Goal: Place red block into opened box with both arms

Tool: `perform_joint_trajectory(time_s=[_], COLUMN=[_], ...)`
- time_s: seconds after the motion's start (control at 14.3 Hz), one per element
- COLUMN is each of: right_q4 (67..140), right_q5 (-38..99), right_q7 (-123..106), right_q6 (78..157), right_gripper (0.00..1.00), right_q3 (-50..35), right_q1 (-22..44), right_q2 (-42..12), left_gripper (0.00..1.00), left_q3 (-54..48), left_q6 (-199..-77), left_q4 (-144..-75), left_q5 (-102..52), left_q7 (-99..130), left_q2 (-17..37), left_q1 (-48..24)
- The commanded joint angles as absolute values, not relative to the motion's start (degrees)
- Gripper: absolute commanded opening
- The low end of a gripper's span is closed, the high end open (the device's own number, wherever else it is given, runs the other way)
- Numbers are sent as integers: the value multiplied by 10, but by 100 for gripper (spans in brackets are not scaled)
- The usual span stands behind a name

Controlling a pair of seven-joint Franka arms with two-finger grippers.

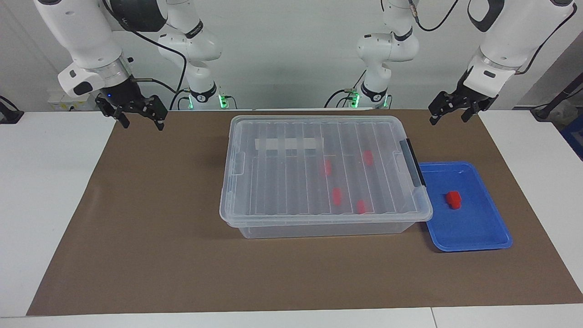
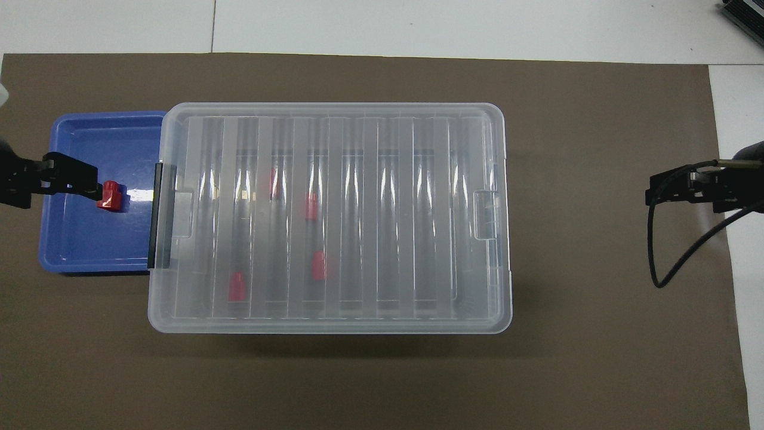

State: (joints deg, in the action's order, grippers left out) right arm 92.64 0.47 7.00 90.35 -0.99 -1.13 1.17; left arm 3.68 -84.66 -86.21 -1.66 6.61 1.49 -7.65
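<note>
Starting at nine o'clock in the facing view, my right gripper (image 1: pixel 139 119) hangs in the air over the bare brown mat (image 1: pixel 150 218) toward the right arm's end of the table, its fingers spread and holding nothing.

At the centre sits the box (image 1: pixel 319 218), its ribbed clear lid (image 1: pixel 291 182) lying closed on top, with the black latch bar (image 1: pixel 413 163) at its three o'clock end. Through the lid I see four red blocks (image 1: pixel 337 196) lying inside.

Just beside that latch end, at three o'clock, lies the blue tray (image 1: pixel 483 232), touching the box. The red block (image 1: pixel 453 200) rests alone in the tray.

At about two o'clock, my left gripper (image 1: pixel 450 114) hangs over the mat's edge, fingers spread and empty. The block lies at six o'clock from it, well apart and lower, not touched.
</note>
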Motion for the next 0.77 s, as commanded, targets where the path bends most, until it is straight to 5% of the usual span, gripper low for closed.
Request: perform_joint_trajectory(time_s=[0.0, 0.7], right_q4=[938, 954], right_q5=[4, 10], right_q7=[71, 102], right_q6=[913, 955], right_gripper=[100, 100], right_q3=[-14, -19], right_q1=[-16, 6], right_q2=[22, 18], left_gripper=[100, 100], left_q3=[34, 34], left_q6=[-849, -849], left_q4=[-871, -871], left_q5=[-15, -15], left_q7=[70, 70], left_q2=[4, 4], left_q1=[-71, -71])
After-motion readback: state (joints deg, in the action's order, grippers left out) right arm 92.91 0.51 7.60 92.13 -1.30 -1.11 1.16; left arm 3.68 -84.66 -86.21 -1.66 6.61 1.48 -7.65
